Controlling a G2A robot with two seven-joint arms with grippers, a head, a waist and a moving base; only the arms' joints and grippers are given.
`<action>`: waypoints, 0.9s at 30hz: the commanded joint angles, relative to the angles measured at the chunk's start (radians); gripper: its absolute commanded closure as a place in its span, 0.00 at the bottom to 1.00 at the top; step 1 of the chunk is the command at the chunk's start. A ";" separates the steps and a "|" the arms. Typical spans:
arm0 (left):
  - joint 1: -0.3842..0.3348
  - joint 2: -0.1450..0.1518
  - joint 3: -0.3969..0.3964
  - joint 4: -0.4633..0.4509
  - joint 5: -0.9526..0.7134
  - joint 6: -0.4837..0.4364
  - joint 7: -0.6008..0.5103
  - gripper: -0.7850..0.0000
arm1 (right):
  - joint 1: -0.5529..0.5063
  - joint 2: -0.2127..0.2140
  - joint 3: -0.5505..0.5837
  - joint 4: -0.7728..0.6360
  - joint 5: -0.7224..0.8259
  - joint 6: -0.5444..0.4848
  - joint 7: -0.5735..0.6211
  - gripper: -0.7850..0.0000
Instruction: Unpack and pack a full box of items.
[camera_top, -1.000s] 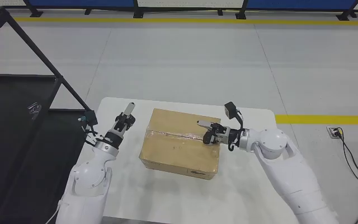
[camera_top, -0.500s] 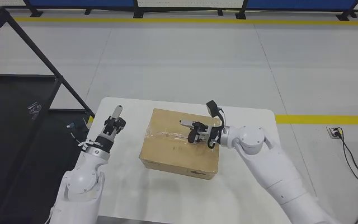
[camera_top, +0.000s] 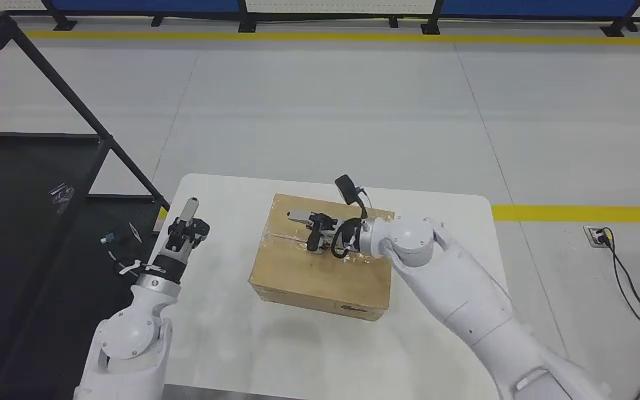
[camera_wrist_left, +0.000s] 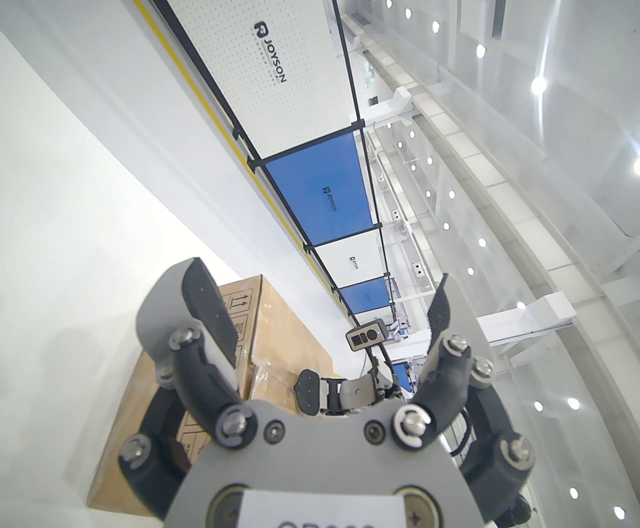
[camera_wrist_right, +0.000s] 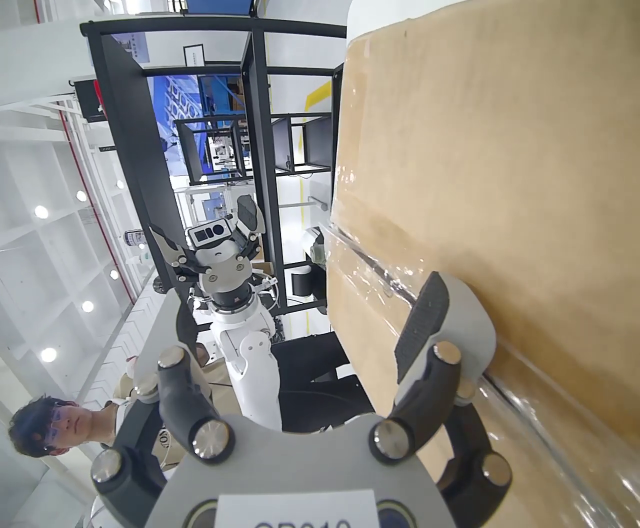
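Note:
A closed brown cardboard box (camera_top: 325, 265) sits mid-table, its top flaps sealed by a strip of clear tape (camera_wrist_right: 380, 270). My right gripper (camera_top: 306, 226) lies over the box top near its left end. It is open, and one fingertip (camera_wrist_right: 425, 320) rests on the tape seam, with nothing held. The box (camera_wrist_right: 500, 150) runs alongside that finger. My left gripper (camera_top: 187, 217) stands near the table's left edge, apart from the box, pointing up and away. In its own view the left gripper (camera_wrist_left: 320, 290) is open and empty, with the box (camera_wrist_left: 280, 330) behind it.
The white table (camera_top: 450, 330) has free room in front of and to the right of the box. A black metal frame (camera_top: 60, 100) stands just off the table's left side.
My right gripper has slid leftward along the tape seam across the box top. My left arm has drawn back to the left, farther from the box.

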 joint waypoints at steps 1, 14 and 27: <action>0.004 0.002 -0.005 0.000 -0.006 -0.004 -0.004 0.00 | 0.015 -0.019 -0.026 0.010 -0.015 0.006 -0.031 0.00; 0.027 0.012 -0.015 0.001 -0.033 -0.020 -0.013 0.00 | 0.069 -0.111 -0.085 0.093 -0.015 0.006 -0.145 0.00; 0.027 0.016 0.012 0.005 -0.034 -0.015 0.002 0.00 | 0.107 -0.177 -0.118 0.173 -0.025 -0.045 -0.055 0.00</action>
